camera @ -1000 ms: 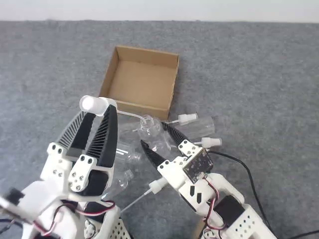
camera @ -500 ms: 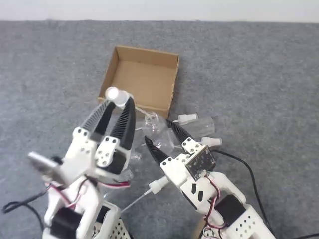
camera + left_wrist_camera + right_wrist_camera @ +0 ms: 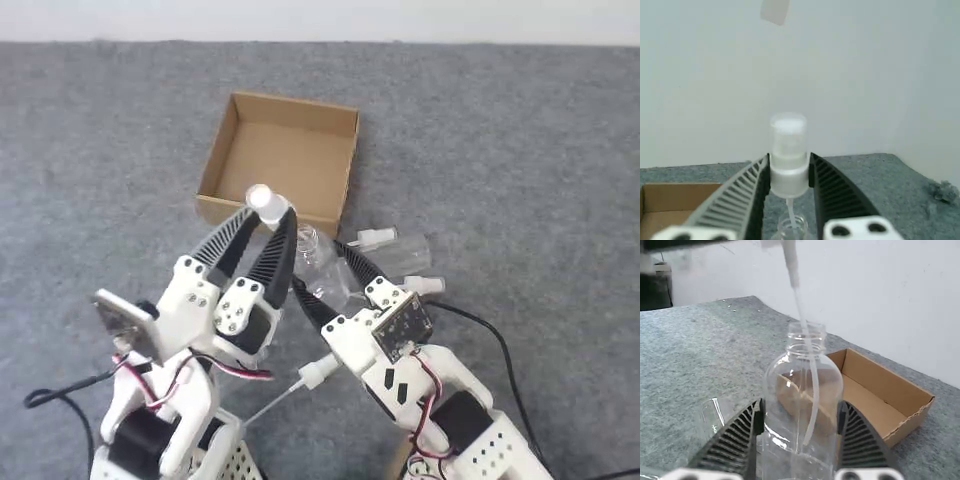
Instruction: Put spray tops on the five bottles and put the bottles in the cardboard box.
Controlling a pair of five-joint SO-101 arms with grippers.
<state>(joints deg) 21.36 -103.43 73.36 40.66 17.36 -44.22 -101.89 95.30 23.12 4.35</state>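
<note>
Box (image 3: pixel 285 160) sits upper centre in the high view. Just below it, left gripper (image 3: pixel 266 220) clamps a spray top (image 3: pixel 788 155). Its tube (image 3: pixel 810 365) hangs inside the upright bottle (image 3: pixel 801 405), which right gripper (image 3: pixel 316 268) squeezes. Loose bottles (image 3: pixel 405 252) lie right of centre.

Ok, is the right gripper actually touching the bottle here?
Touching. The right wrist view shows the right gripper around the bottle, with both fingers pressed against its sides and no gap.
</note>
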